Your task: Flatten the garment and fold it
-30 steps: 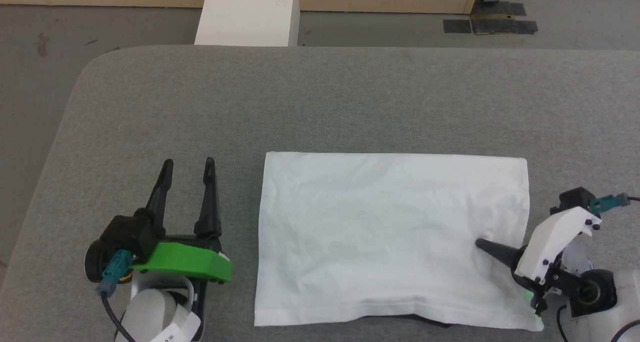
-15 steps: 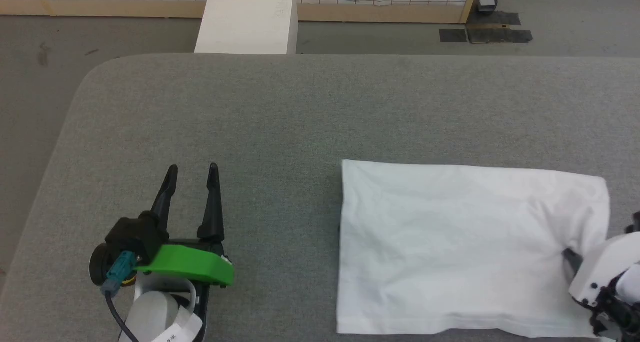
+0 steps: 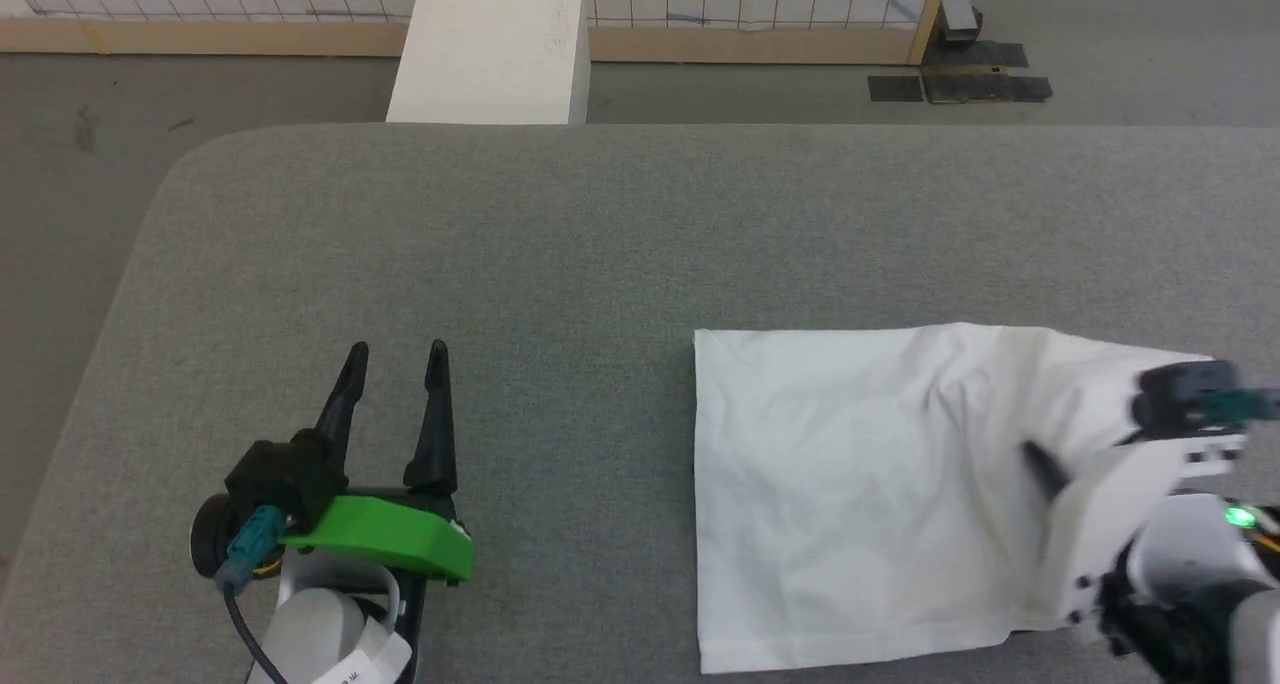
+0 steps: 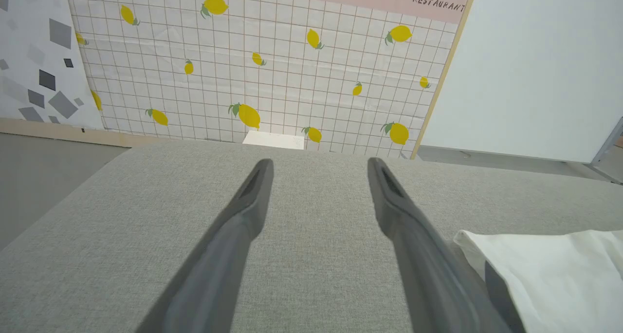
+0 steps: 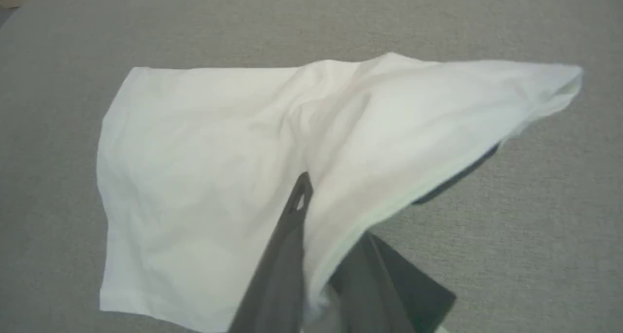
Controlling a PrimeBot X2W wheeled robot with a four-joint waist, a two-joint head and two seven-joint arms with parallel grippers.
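Observation:
The garment (image 3: 850, 504) lies as a white rectangle on the right half of the grey table (image 3: 600, 244). My right gripper (image 3: 1040, 464) is shut on its right edge and holds that edge raised off the table. In the right wrist view the lifted white cloth (image 5: 219, 153) drapes over the right gripper (image 5: 304, 184), with a black part (image 5: 457, 177) showing under the raised fold. My left gripper (image 3: 397, 349) rests open at the lower left, apart from the cloth. Between its fingers (image 4: 320, 161) is bare table, and the garment's corner (image 4: 550, 269) lies to its right.
A white box (image 3: 490, 54) stands on the floor beyond the table's far edge. Behind it is a tiled wall with lemon prints (image 4: 253, 80). The table's rounded far-left corner (image 3: 190, 164) drops to the floor. Bare grey cloth stretches left of and beyond the garment.
My right gripper closed on the garment's right edge, dragged the garment to the right, then lifted that edge and brought it leftward. The head camera tilted slightly. The left gripper stayed still.

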